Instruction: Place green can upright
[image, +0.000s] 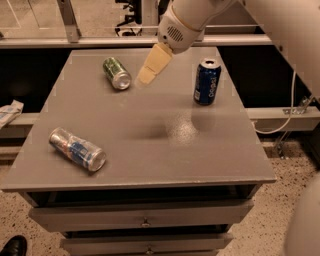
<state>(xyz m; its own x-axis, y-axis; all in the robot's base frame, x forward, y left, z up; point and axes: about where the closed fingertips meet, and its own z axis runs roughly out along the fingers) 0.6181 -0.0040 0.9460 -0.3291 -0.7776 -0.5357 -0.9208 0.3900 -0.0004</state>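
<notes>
**Camera view**

1. Position of parts. The green can (116, 73) lies on its side at the far left of the surface (165, 150), with one silver end turned toward the camera. The claw (147, 76) hangs on the arm just to the right of the green can, apart from it and raised off the surface. It carries no can. It is seen edge-on, so whether it is wide or narrow cannot be told.

2. Other items. A dark blue can (207, 81) stands upright at the far right. A silver can (77, 149) lies on its side near the front left. Both are well apart from the green can.

3. Step in hand (judged): approach and grasp. The task is at its start, since the green can is not yet held.

4. Recommended procedure.
   - Bring the claw over the middle of the can body, not over an end.
   - Set the grip across the can's long axis, so that it closes on the curved wall.
   - Come down straight. A sideways touch is likely to make the can roll.
   - After lifting, turn the can until one silver end faces down.
   - Set it on the bare middle of the surface, then let go.
</notes>
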